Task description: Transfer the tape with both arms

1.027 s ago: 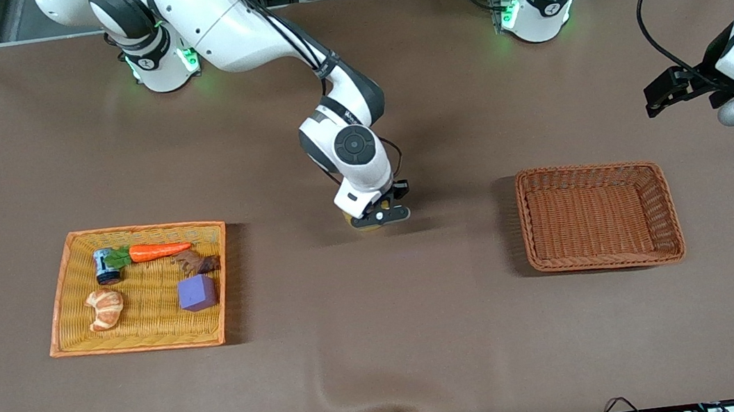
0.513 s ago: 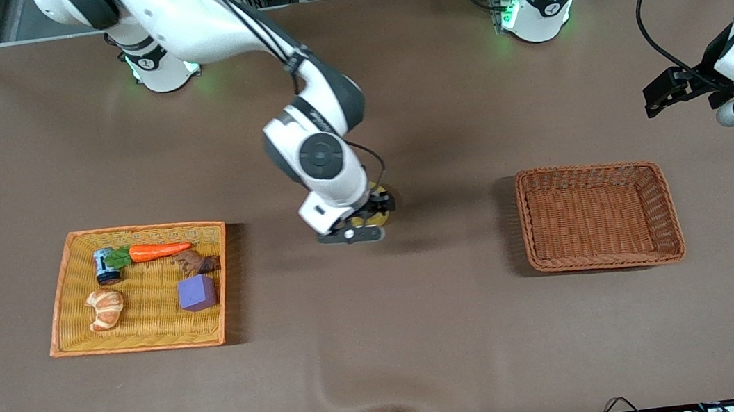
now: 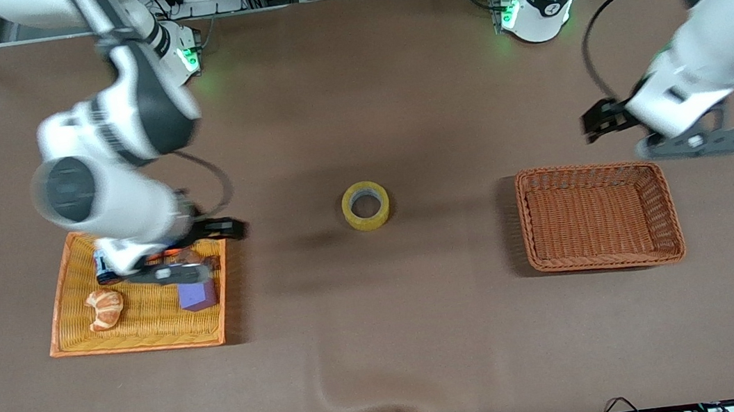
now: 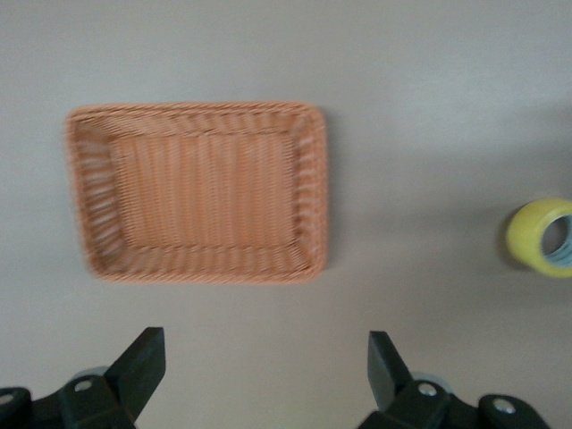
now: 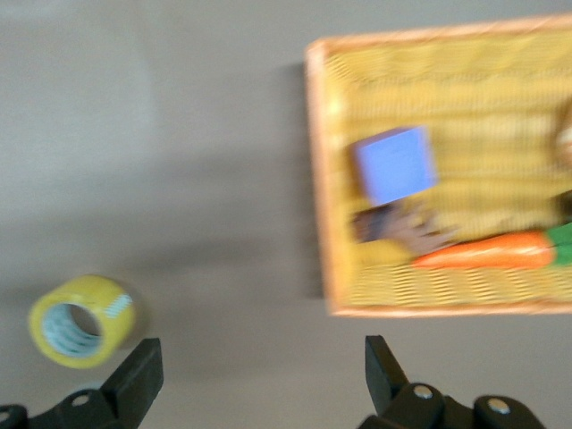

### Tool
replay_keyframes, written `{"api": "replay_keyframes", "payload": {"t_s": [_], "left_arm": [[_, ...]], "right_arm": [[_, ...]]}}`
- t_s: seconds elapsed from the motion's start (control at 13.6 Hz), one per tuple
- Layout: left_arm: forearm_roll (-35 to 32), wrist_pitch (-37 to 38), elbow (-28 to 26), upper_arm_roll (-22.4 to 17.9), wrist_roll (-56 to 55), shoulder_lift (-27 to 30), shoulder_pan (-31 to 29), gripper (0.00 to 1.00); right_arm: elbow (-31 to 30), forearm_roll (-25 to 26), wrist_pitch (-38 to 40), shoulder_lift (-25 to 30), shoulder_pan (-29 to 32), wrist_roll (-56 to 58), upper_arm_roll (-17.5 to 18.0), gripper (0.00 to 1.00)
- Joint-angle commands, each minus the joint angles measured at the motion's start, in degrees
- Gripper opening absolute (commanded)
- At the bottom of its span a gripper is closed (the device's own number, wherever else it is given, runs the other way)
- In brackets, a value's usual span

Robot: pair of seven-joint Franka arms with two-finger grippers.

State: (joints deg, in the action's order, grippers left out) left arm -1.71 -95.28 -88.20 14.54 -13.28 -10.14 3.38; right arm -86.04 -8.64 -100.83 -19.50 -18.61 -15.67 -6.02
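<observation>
Brown table [image 3: 384, 344]: yellow basket [image 3: 66, 320] w/ purple cube [image 3: 199, 295], carrot [image 5: 483, 252], croissant [image 3: 105, 308] & a jar at the right arm's end; brown wicker basket [image 3: 598, 216] toward the left arm's end, nothing in it. Right gripper [image 3: 172, 275] up over the yellow basket's edge, fingers [image 5: 134, 380] spread wide, holding nothing; left gripper [image 3: 692, 144] over table just beside the wicker basket, fingers [image 4: 143, 362] also spread, nothing held. Tape [image 3: 365, 205] lies flat on the table between the 2 baskets, apart from both grippers.
</observation>
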Motion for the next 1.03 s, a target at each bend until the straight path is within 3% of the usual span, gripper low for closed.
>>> {"api": "replay_keyframes", "payload": {"t_s": [0.0,0.29,0.44,0.95], "left_arm": [[0.65,-5.07,0.92,-0.04,-8.82,-5.74,6.09,1.0],[0.48,-16.23,1.71,-0.13,-27.02,-13.92,15.76,1.0],[-0.92,-17.57,3.81,-0.48,-34.68,-18.83,21.11,1.0],[-2.07,-27.5,4.7,-0.66,-37.35,-30.45,27.91,1.0]], "right_arm": [[-5.11,0.81,1.76,7.45,8.56,13.42,1.37,1.0],[-5.02,6.86,8.0,15.09,14.74,19.18,1.45,1.0],[-4.32,7.85,10.12,16.6,15.79,19.27,1.37,1.0],[-1.15,8.9,11.09,15.46,18.43,20.6,1.45,1.0]]}}
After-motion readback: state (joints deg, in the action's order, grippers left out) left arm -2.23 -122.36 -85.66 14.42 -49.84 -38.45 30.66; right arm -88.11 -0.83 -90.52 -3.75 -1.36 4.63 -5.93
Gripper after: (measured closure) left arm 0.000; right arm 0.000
